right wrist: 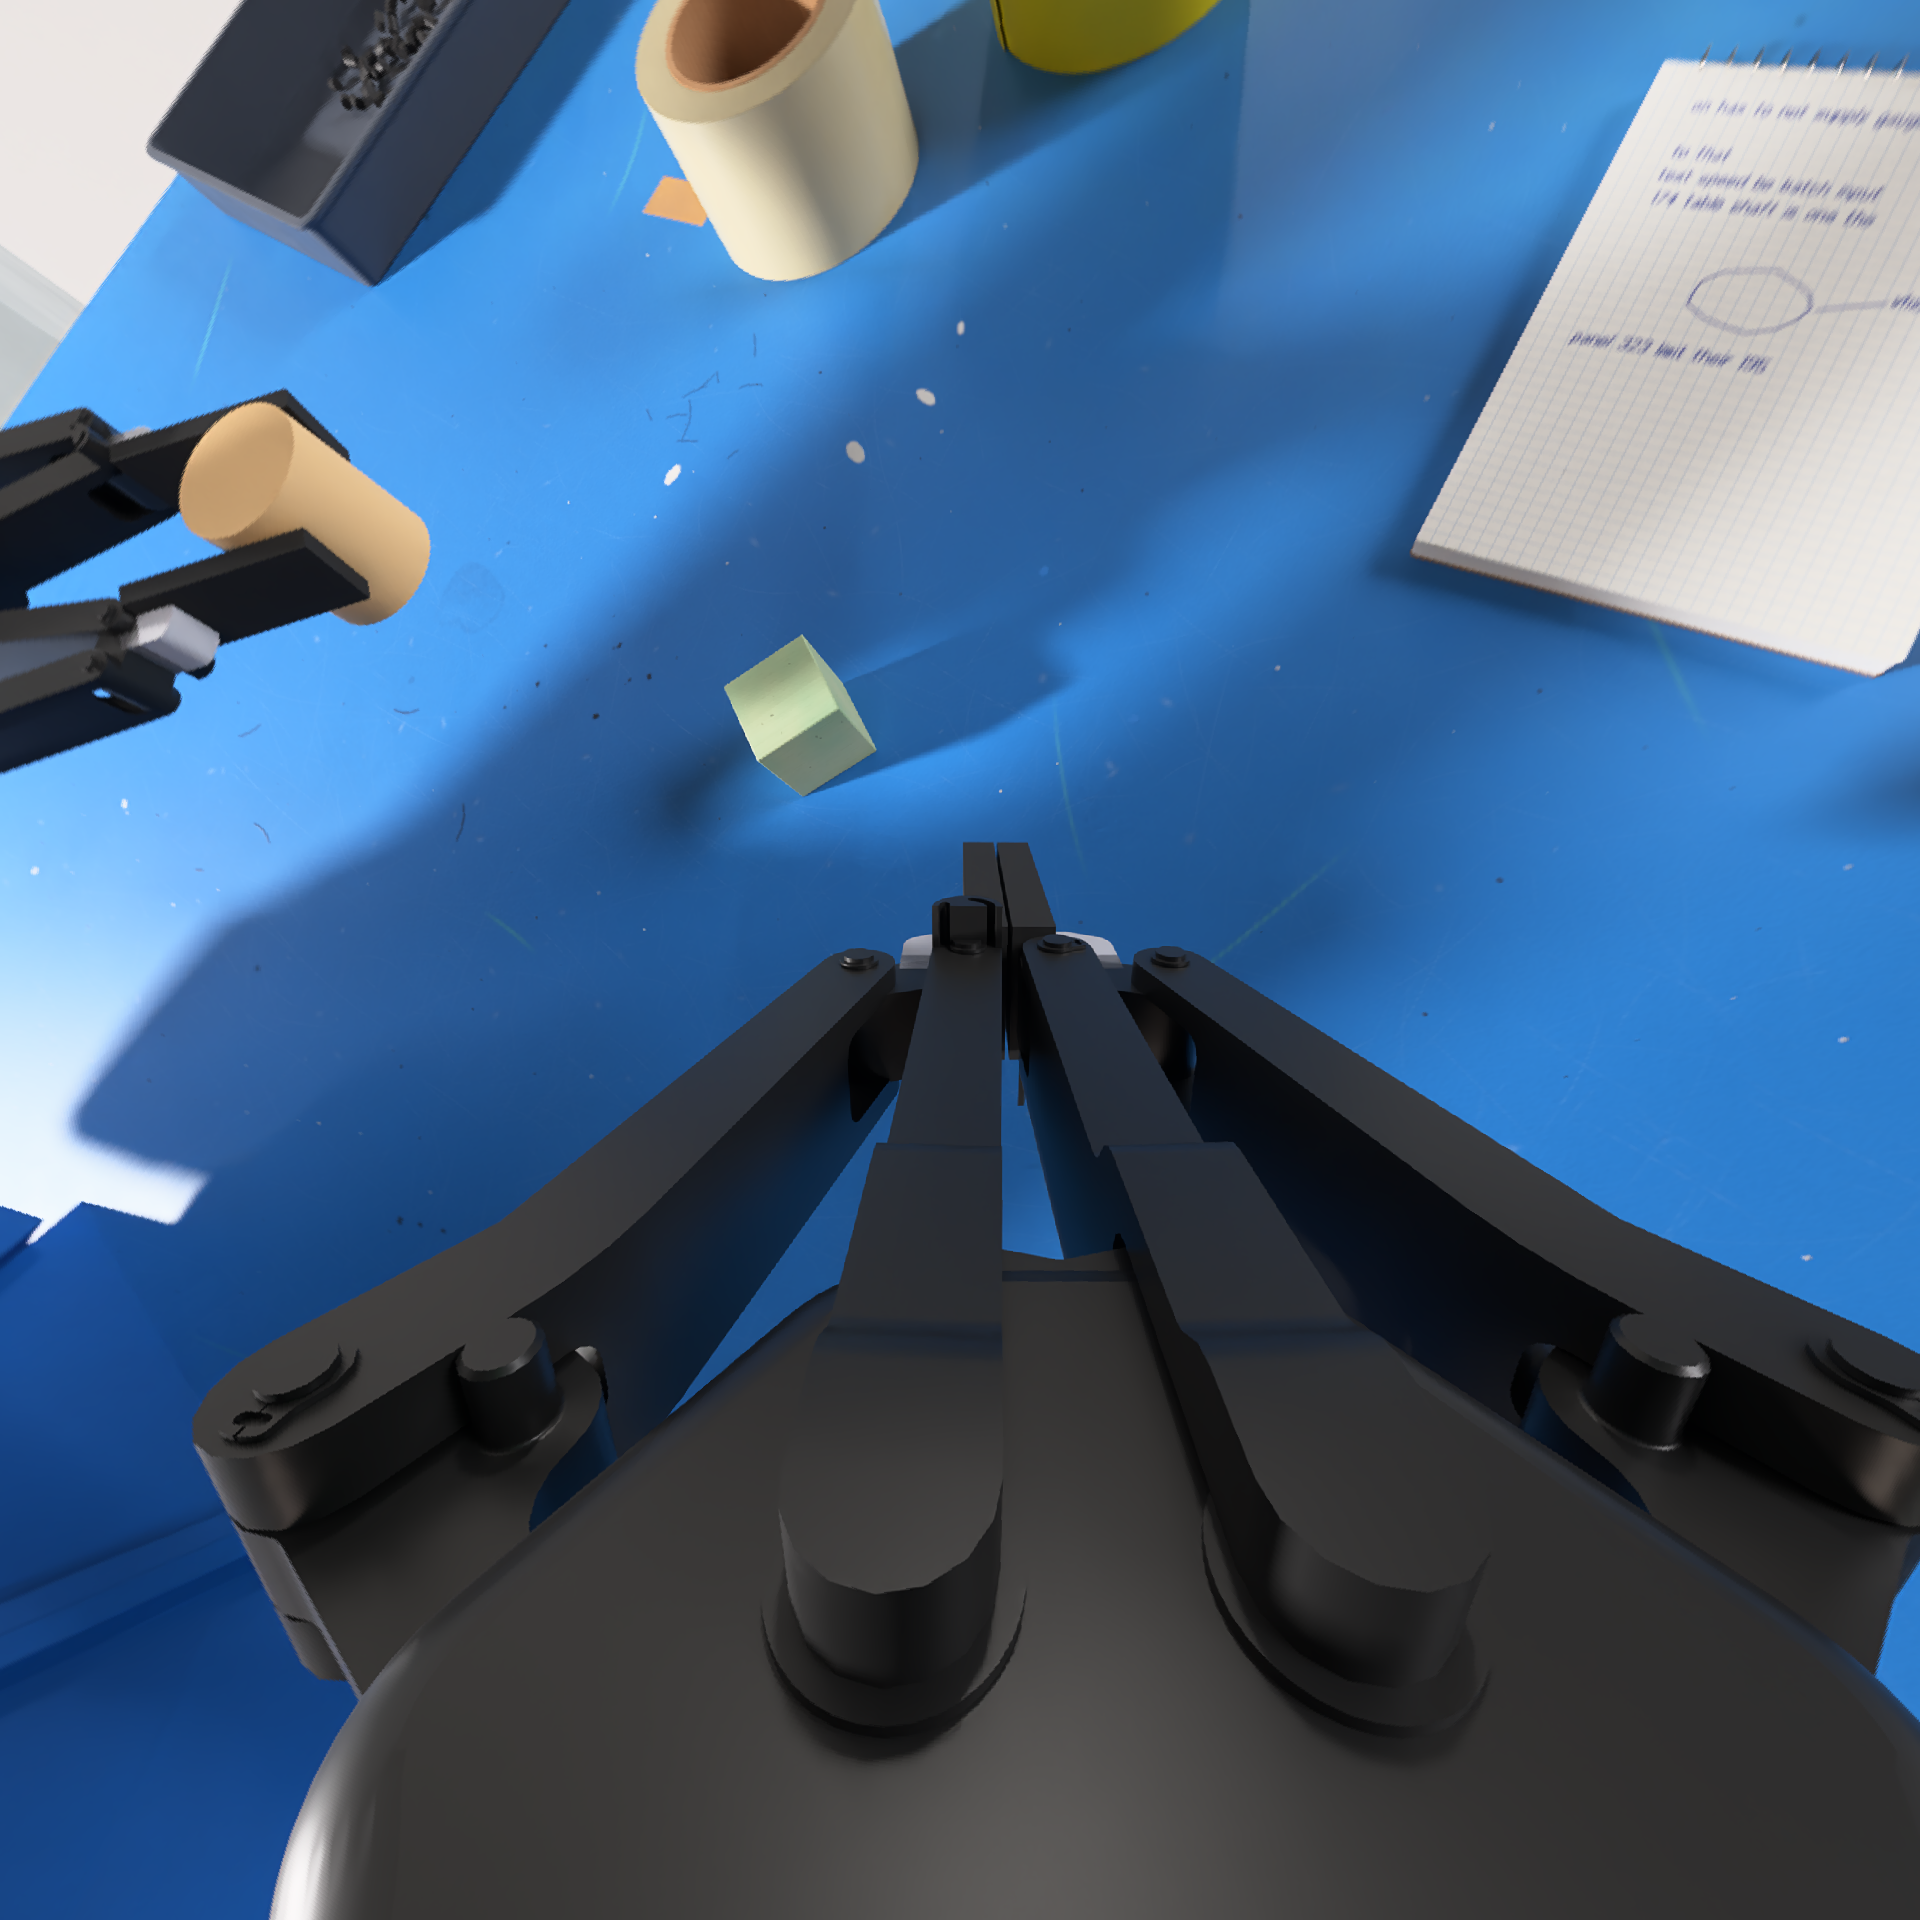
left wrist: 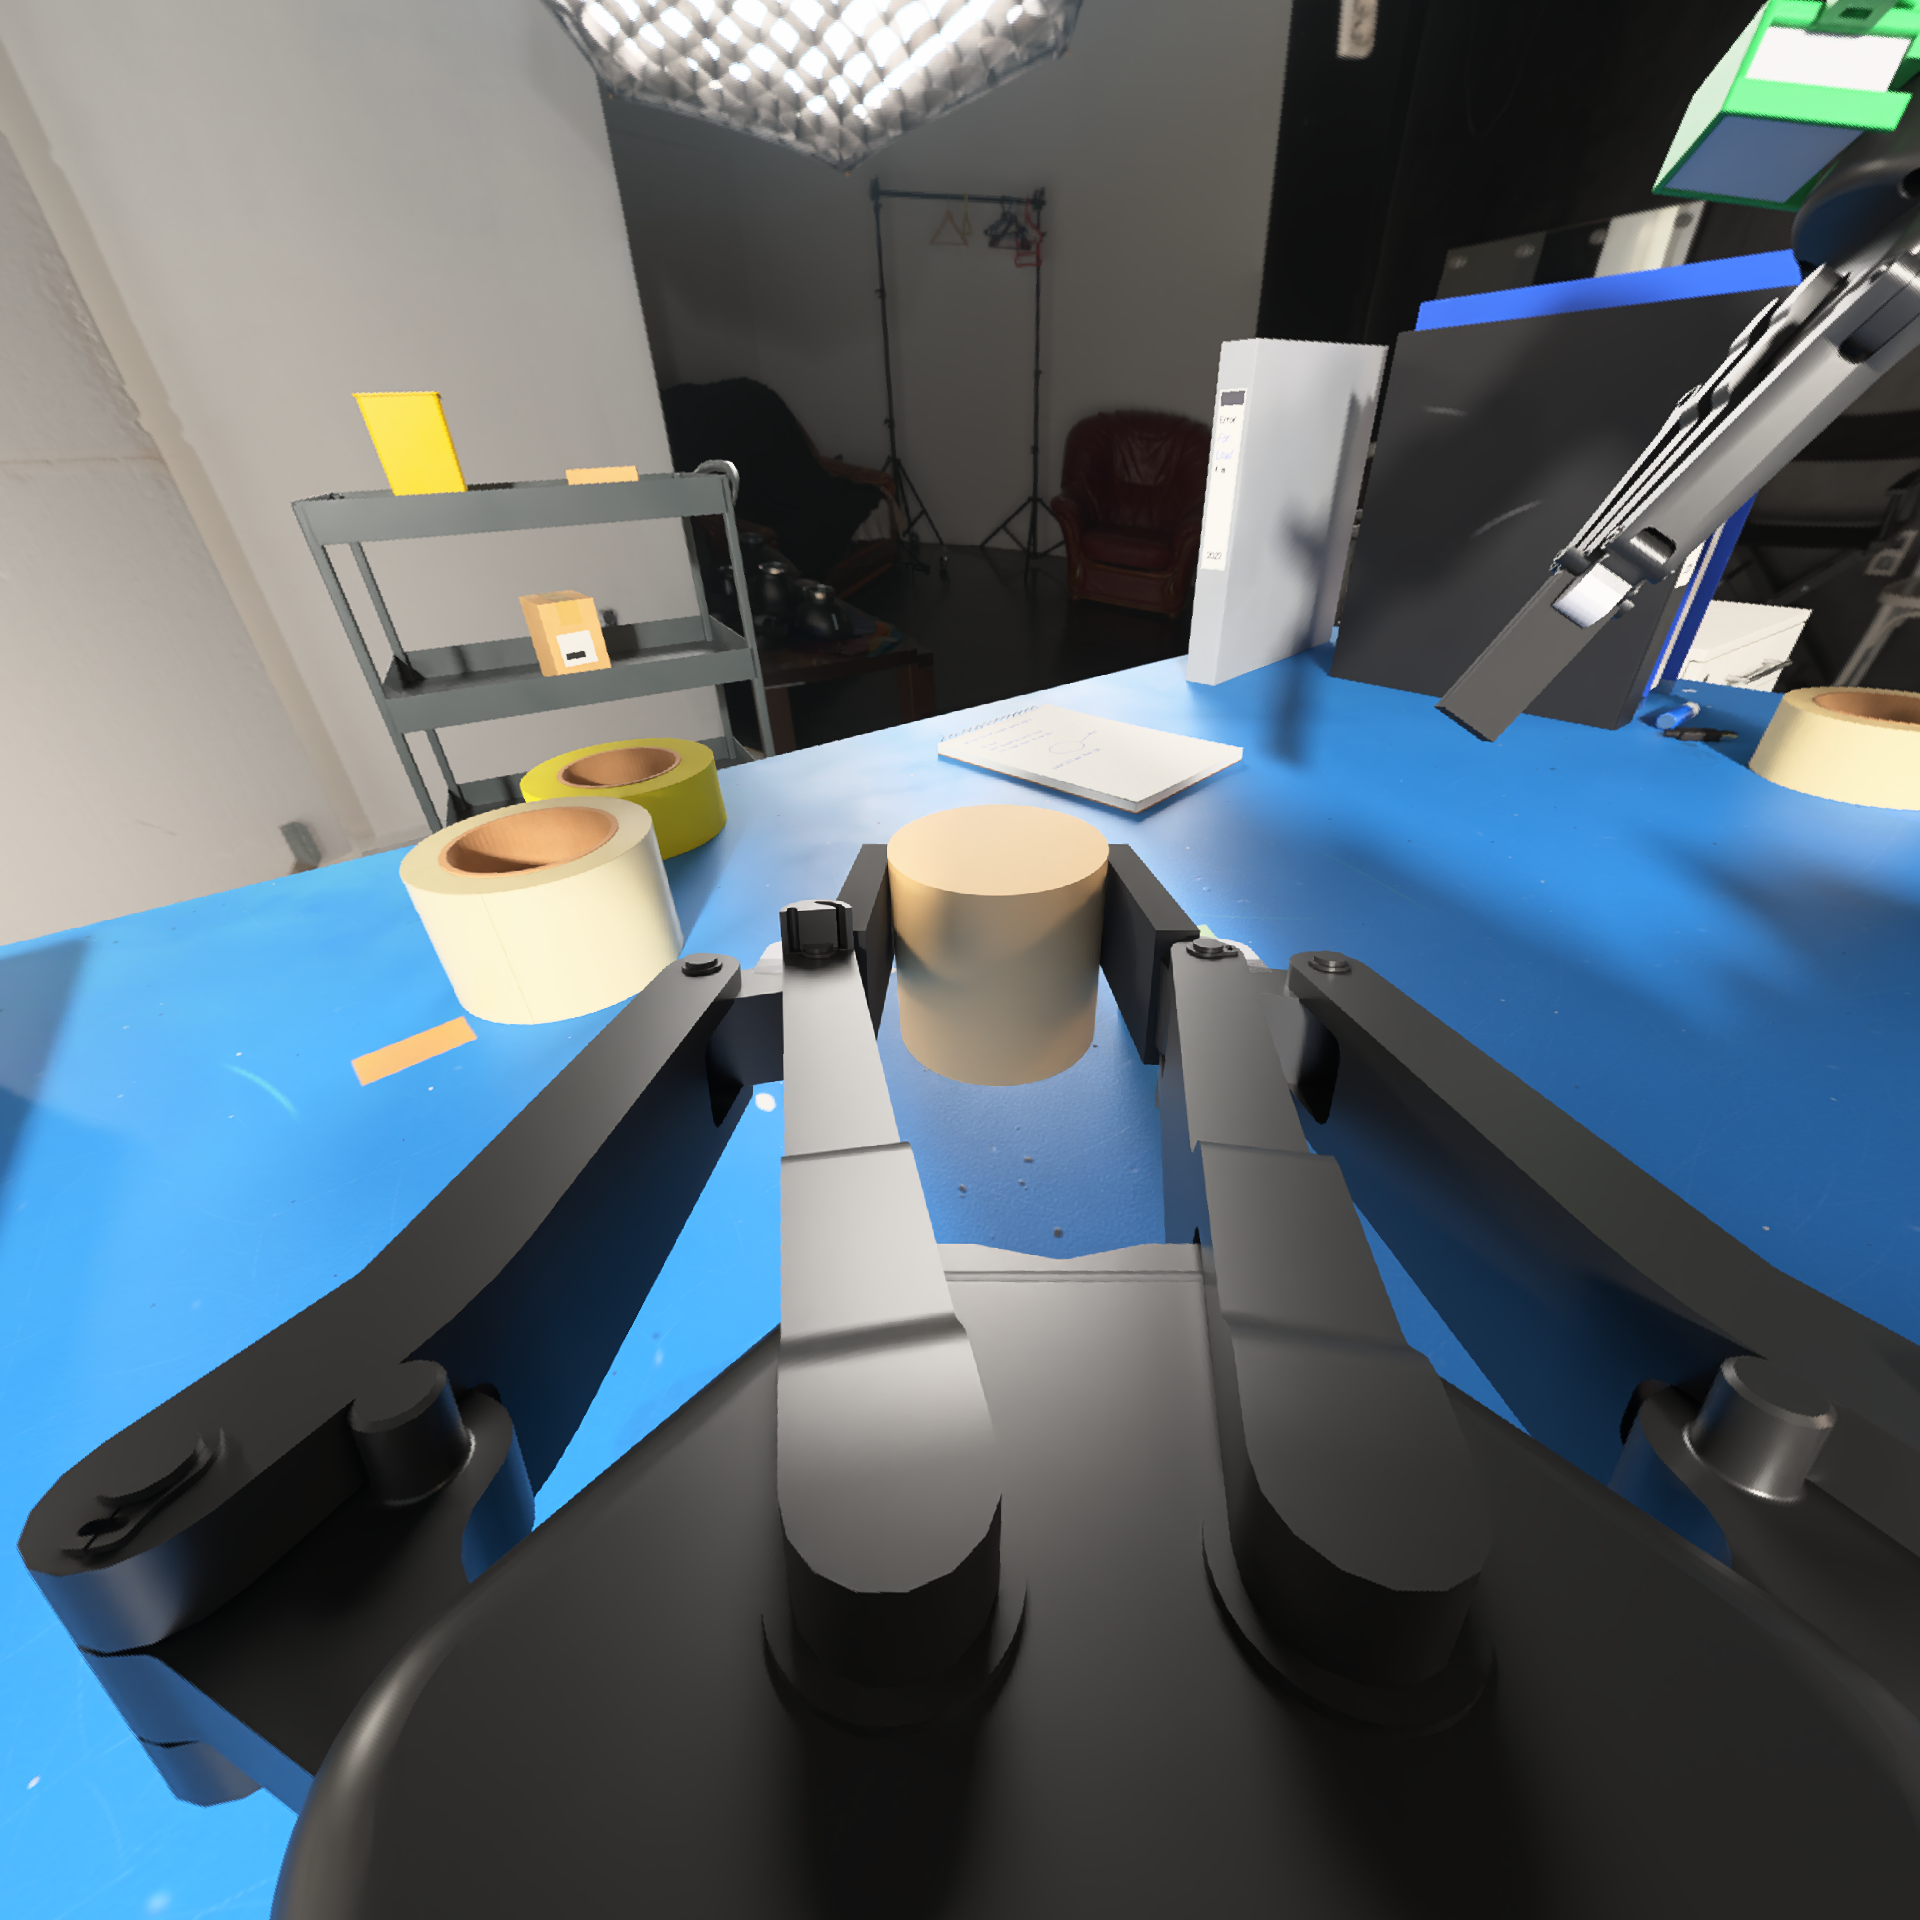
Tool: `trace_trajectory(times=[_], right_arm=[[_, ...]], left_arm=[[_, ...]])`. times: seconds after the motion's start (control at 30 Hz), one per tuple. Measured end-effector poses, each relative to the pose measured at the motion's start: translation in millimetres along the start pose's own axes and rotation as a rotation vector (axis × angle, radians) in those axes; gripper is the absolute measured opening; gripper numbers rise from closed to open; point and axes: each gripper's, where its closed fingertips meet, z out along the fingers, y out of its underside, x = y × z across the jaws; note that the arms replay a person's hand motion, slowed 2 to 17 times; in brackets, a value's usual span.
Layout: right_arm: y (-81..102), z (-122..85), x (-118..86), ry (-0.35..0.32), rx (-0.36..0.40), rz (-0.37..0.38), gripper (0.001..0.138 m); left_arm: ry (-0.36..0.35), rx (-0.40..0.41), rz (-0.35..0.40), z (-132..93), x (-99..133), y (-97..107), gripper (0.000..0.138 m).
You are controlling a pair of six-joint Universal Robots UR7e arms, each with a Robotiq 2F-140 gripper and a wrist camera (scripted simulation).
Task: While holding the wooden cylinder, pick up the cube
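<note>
My left gripper [left wrist: 997, 914] is shut on the tan wooden cylinder [left wrist: 995, 945], one pad on each side, and holds it above the blue table [left wrist: 1455, 987]. In the right wrist view the cylinder [right wrist: 312, 509] and the left gripper [right wrist: 301, 520] show at the far left, off the table. The pale green cube [right wrist: 798, 715] lies on the table, just ahead of my right gripper [right wrist: 997, 868], which is shut and empty above it. The right gripper also shows at the upper right of the left wrist view [left wrist: 1507, 696]. The cube is almost wholly hidden in the left wrist view.
A cream tape roll [left wrist: 540, 909] [right wrist: 779, 135] and a yellow tape roll [left wrist: 629, 790] [right wrist: 1091, 31] stand left of the cylinder. A notepad [left wrist: 1091, 753] [right wrist: 1704, 395], a white binder [left wrist: 1273, 509], a dark panel [left wrist: 1507, 520], another cream roll [left wrist: 1849, 743] and a dark bin [right wrist: 343, 125] stand around.
</note>
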Motion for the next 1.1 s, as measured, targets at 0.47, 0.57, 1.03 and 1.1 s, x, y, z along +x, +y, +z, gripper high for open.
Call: trace_trajectory(times=[0.47,0.57,1.03,1.1], right_arm=[[-9.1,39,-22,-0.122,-0.111,0.206,0.001],[-11.0,45,-25,-0.134,-0.115,0.214,0.001],[-26.4,69,-51,-0.227,-0.077,0.178,0.001],[-29.5,70,-58,-0.242,-0.067,0.155,0.001]], left_arm=[[-0.007,-0.023,-0.009,0,-3,4,0.052],[-0.009,-0.024,-0.008,0,-3,4,0.052],[-0.013,-0.025,-0.019,-1,-5,5,0.052],[-0.012,-0.027,-0.02,-1,-5,6,0.052]])
